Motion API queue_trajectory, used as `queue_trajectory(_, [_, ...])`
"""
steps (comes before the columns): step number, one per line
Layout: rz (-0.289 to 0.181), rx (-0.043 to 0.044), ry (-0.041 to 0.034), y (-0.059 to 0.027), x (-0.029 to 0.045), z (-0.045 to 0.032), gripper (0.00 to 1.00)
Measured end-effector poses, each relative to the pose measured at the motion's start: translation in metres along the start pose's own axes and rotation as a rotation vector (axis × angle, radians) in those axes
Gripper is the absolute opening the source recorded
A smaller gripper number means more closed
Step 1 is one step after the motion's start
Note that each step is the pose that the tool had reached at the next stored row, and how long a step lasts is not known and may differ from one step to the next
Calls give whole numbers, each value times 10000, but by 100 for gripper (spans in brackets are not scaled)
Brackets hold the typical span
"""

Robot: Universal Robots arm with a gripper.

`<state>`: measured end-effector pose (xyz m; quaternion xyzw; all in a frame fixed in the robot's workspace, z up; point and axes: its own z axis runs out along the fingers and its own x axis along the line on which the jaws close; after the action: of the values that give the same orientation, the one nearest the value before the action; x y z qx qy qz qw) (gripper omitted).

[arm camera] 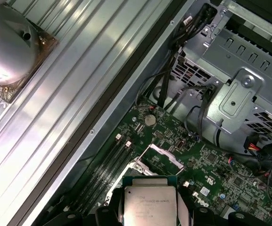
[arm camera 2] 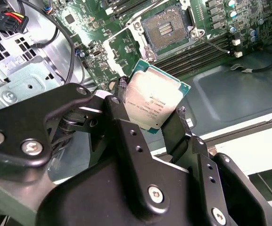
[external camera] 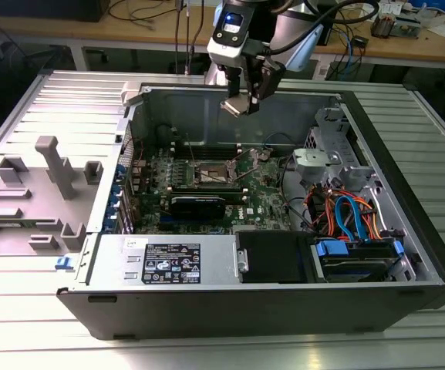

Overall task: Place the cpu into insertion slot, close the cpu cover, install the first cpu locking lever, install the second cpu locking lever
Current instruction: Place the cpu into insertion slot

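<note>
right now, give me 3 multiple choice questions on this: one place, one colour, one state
1. Where is the cpu? A lying on the table; B held in the gripper; C under a fan.
2. What colour is its top? A gold; B black; C silver-grey.
3. How is the insertion slot? A empty and uncovered; B holding a chip; C covered.
Key: 1 B, the gripper pinches its edges; 2 C, dull metal lid; 3 A, bare contacts show.
</note>
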<state>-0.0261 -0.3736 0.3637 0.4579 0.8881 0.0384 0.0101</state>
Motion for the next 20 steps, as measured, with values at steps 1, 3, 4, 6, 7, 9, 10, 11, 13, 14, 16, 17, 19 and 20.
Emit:
queue_trajectory(1, [3,0,0,0,0,0,54])
queue_trajectory(3, [5,0,0,0,0,0,54])
queue_trajectory(4, [6,0,0,0,0,0,54])
queue_trajectory(6, [7,0,0,0,0,0,54])
queue_trajectory(7, [6,0,0,0,0,0,54])
queue_trajectory(9, [7,0,-1,0,0,0,54])
queue_trajectory(10, [7,-1,0,0,0,0,54])
queue_trajectory(11, [7,-1,-1,0,0,0,54])
queue_trajectory(13, [31,-1,-2,0,0,0,54])
queue_trajectory(14, [123,-3,-9,0,0,1,54])
queue_trajectory(16, [316,-6,-24,0,0,2,54])
queue_trajectory(17, [483,-9,-37,0,0,4,54])
queue_trajectory(19, [715,-13,-55,-1,0,6,54])
queue_trajectory(20, [948,-17,-73,-1,0,8,54])
